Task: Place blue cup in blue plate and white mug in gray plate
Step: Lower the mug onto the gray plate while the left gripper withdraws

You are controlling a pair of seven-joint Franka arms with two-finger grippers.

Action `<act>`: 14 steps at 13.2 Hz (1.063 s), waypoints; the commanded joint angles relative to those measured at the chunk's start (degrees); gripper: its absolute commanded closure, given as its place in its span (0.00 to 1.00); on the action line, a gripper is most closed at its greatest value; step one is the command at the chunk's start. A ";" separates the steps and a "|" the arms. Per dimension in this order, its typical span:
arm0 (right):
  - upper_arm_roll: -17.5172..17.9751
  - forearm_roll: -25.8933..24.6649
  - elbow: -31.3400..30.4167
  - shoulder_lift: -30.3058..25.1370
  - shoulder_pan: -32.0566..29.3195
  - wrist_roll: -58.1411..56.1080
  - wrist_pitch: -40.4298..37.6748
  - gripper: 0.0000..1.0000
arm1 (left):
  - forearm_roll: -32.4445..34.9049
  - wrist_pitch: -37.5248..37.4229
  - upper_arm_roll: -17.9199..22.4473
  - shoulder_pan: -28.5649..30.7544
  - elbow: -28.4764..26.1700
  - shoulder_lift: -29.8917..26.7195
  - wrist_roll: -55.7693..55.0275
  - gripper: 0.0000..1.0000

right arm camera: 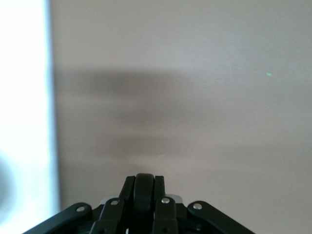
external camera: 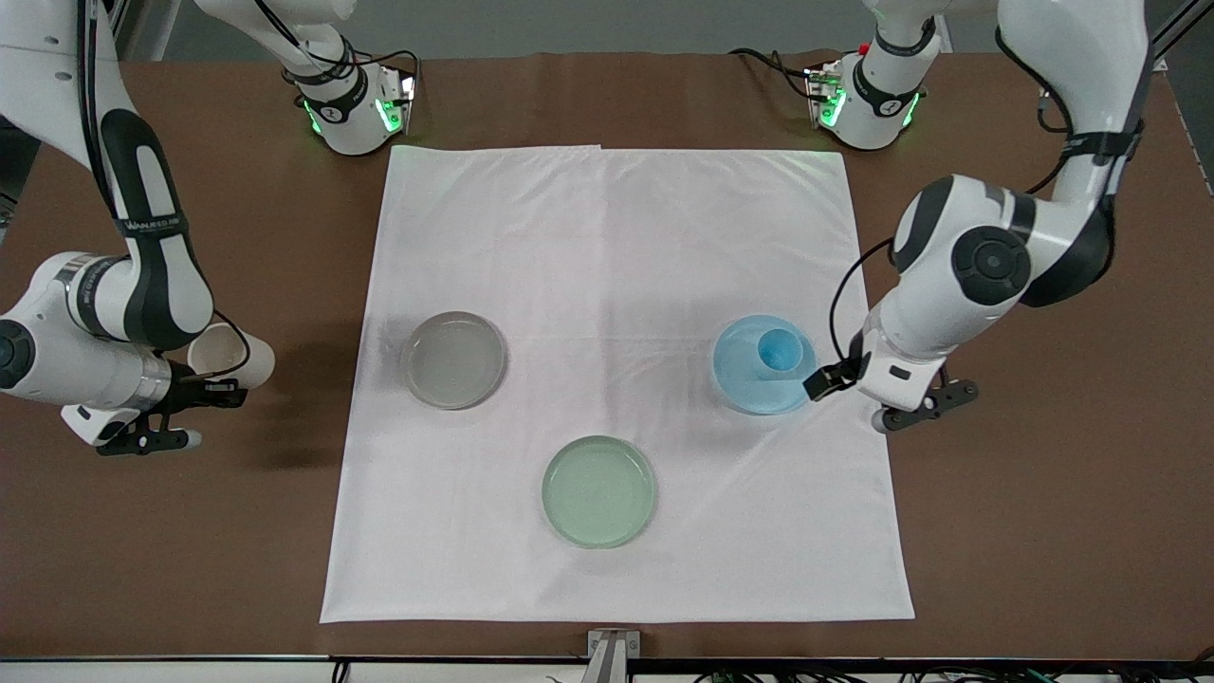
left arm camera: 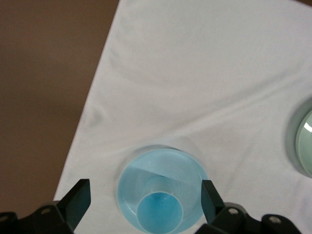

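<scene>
The blue cup [external camera: 780, 349] stands upright in the blue plate [external camera: 749, 384], toward the left arm's end of the white cloth. My left gripper [external camera: 910, 406] is open and empty, raised above them. In the left wrist view the blue cup [left arm camera: 160, 212] and blue plate [left arm camera: 146, 175] lie below and between the gripper's [left arm camera: 145, 200] spread fingers. My right gripper [external camera: 204, 384] is shut on the white mug [external camera: 230, 356], holding it tilted over the brown table beside the cloth's right-arm end. In the right wrist view the gripper [right arm camera: 144, 183] is closed on the mug. The gray plate [external camera: 453, 360] is empty.
A pale green plate [external camera: 599, 491] lies on the cloth [external camera: 616, 237] nearer to the front camera than the other two plates; its edge also shows in the left wrist view [left arm camera: 306, 144]. Brown table surrounds the cloth.
</scene>
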 commanded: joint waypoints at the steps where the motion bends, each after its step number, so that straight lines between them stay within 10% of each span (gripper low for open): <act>1: -0.25 0.50 -1.41 -3.06 7.67 9.96 -3.62 0.96 | 4.18 -6.43 0.07 2.81 7.19 -0.33 2.61 0.00; 10: -0.25 0.59 -1.59 3.25 27.30 30.84 7.77 0.96 | 2.53 -29.81 0.16 8.98 15.65 -12.19 23.94 0.00; 14: -0.25 0.59 -1.67 6.59 27.30 30.84 11.38 0.95 | -1.77 -35.86 11.65 2.05 13.89 -17.47 35.47 0.00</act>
